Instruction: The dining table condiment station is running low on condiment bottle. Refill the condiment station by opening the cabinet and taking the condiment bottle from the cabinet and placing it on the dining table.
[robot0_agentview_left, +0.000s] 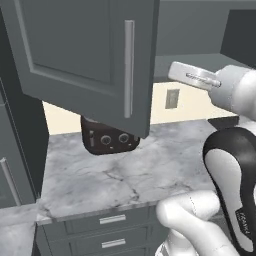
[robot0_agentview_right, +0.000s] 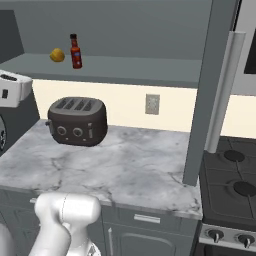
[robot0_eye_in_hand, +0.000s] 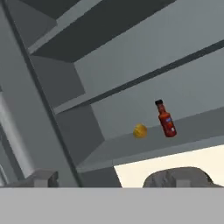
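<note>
The condiment bottle (robot0_agentview_right: 75, 51), dark red with a black cap, stands upright on the lower shelf of the open cabinet (robot0_agentview_right: 125, 65), and again in the hand view (robot0_eye_in_hand: 166, 119). A round yellow item (robot0_agentview_right: 57, 55) lies just left of it. The cabinet door (robot0_agentview_left: 75, 50) hangs open over the counter, its silver bar handle (robot0_agentview_left: 129, 67) facing me. My gripper (robot0_agentview_left: 179, 71) hovers to the right of that handle at shelf height, well short of the bottle, holding nothing. Its jaws are not clear enough to judge. The dining table is out of view.
A dark toaster (robot0_agentview_right: 77, 121) sits on the marble counter (robot0_agentview_right: 130, 165) under the shelf. The right-hand door (robot0_agentview_right: 205, 100) stands edge-on beside a stove (robot0_agentview_right: 235, 185). A wall outlet (robot0_agentview_right: 152, 104) is behind the counter and drawers (robot0_agentview_left: 112, 220) are below it.
</note>
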